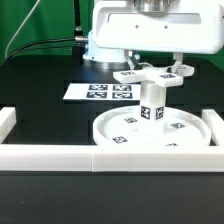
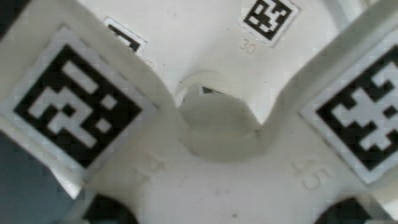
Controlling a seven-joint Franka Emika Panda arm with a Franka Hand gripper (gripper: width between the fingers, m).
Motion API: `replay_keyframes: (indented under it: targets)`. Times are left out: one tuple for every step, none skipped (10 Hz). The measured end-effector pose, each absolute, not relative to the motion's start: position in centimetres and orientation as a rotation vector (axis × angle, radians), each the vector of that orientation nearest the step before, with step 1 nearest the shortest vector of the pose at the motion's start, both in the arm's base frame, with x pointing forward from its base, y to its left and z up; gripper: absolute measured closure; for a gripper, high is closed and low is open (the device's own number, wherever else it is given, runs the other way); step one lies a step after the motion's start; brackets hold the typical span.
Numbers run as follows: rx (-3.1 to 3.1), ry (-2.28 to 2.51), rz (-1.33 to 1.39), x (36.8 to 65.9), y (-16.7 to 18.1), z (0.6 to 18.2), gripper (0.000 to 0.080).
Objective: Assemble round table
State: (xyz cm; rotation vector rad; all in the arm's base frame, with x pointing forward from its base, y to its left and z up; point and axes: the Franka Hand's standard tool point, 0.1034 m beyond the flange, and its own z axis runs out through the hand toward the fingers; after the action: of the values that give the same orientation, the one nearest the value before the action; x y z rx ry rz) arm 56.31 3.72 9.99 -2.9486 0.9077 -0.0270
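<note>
White plastic cross (image 1: 150, 76), its arms carrying black-and-white tags, sits level on top of the cylinder (image 1: 152, 108). The cylinder stands upright on the disc (image 1: 100, 128) in the lower middle of the exterior frame. The gripper (image 1: 152, 66) hangs straight over the cross, below the arm (image 1: 150, 30) that fills the upper middle of that frame. In the wrist view the cross fills the picture, with tagged arms spreading from a round hub. Two dark fingertips (image 2: 107, 211) show at the edge, set wide apart on either side of the hub; whether they press on it I cannot tell. Behind the disc, toward the exterior view's left, the marker board (image 1: 100, 92) lies flat on the black table (image 1: 40, 95). Border blocks (image 1: 60, 158) run along the frame's lower edge and up both sides.
</note>
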Motion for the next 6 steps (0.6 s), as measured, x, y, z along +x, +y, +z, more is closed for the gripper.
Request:
replay_keyframes:
  targets:
    - [-2.869,1.094,-0.025,56.25,3.79,9.97,0.0351]
    - [-2.79,1.265,-0.03,56.2,3.86,9.94,0.0351]
    - [-2.718,1.407,-0.033,56.2,3.88,9.93,0.0351]
    - [-2.62,1.54,-0.02,56.15,3.82,9.92,0.0351]
    - [-2.554,1.64,-0.017,56.17,3.9,9.91,0.0351]
    - [-2.52,1.702,-0.02,56.17,3.9,9.93,0.0351]
